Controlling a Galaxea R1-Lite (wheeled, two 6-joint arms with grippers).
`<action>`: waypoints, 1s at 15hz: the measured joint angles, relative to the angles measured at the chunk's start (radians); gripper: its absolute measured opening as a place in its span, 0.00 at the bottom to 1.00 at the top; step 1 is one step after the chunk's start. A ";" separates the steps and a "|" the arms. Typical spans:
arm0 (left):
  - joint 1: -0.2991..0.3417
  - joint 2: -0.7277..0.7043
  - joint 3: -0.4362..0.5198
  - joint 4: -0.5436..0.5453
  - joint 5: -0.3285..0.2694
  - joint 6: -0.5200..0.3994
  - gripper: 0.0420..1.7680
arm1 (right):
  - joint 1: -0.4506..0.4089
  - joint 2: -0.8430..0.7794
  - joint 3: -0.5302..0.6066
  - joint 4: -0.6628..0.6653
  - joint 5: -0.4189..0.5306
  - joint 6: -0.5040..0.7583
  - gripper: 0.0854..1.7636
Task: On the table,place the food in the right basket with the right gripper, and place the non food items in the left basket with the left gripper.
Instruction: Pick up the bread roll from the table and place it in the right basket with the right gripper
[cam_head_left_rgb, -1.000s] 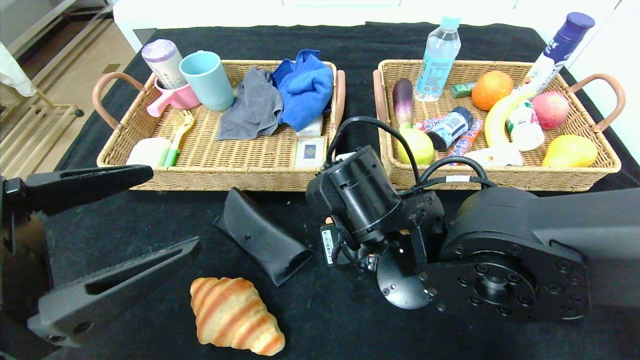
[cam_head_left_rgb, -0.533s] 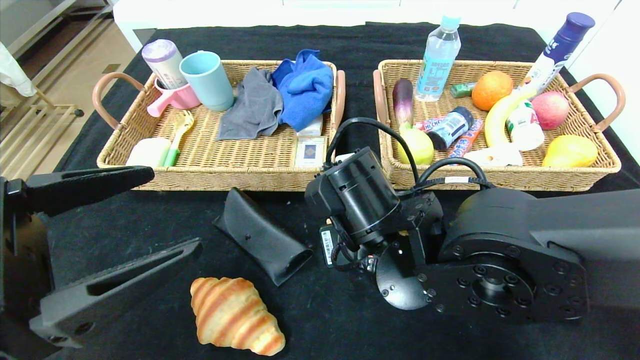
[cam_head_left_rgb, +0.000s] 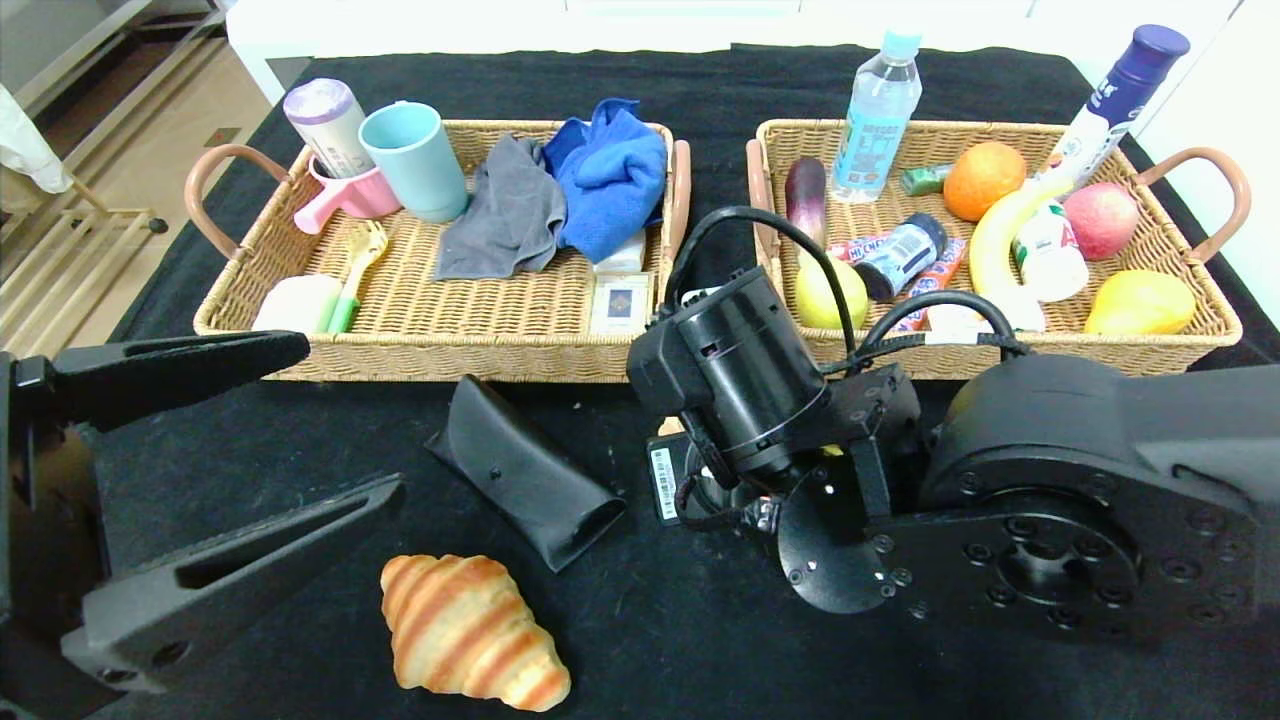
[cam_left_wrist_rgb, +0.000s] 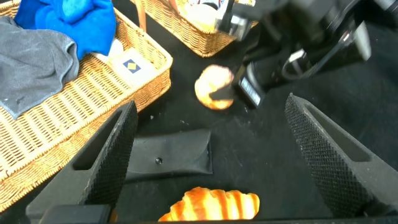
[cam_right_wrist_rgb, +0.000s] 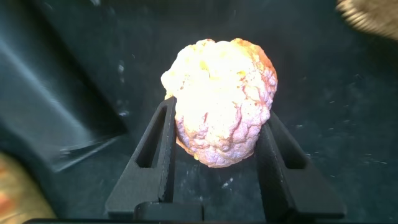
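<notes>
My right gripper (cam_right_wrist_rgb: 217, 113) is shut on the round pinkish cream puff (cam_right_wrist_rgb: 221, 99), held just above the black table (cam_head_left_rgb: 640, 620). In the head view its wrist (cam_head_left_rgb: 745, 375) hides the puff, in front of the right basket (cam_head_left_rgb: 1100, 355). The left wrist view shows the puff (cam_left_wrist_rgb: 214, 87) between those fingers. A black part with a barcode label (cam_head_left_rgb: 665, 480) belongs to that wrist. The black glasses case (cam_head_left_rgb: 525, 470) and the striped croissant (cam_head_left_rgb: 470, 635) lie on the cloth. My left gripper (cam_head_left_rgb: 348, 418) hangs open at the front left, over the case (cam_left_wrist_rgb: 168, 160) and croissant (cam_left_wrist_rgb: 211, 205), holding nothing.
The left basket (cam_head_left_rgb: 300, 345) holds cups (cam_head_left_rgb: 415, 160), grey and blue cloths (cam_head_left_rgb: 610, 170) and small boxes. The right basket holds fruit, an eggplant (cam_head_left_rgb: 805, 195), snack bars and bottles (cam_head_left_rgb: 880, 105). The table's left edge drops to the floor (cam_head_left_rgb: 110, 200).
The right arm has risen slightly with the cream puff in its shut fingers. The left arm has not moved.
</notes>
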 joint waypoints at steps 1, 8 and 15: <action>0.000 0.001 0.000 0.000 0.000 0.000 0.97 | 0.000 -0.012 0.000 0.002 0.000 0.000 0.43; 0.000 0.009 0.002 0.001 0.000 0.000 0.97 | -0.008 -0.126 0.029 0.083 0.001 0.002 0.43; 0.000 0.015 0.004 0.001 0.000 0.000 0.97 | -0.090 -0.245 0.106 0.093 0.000 -0.048 0.43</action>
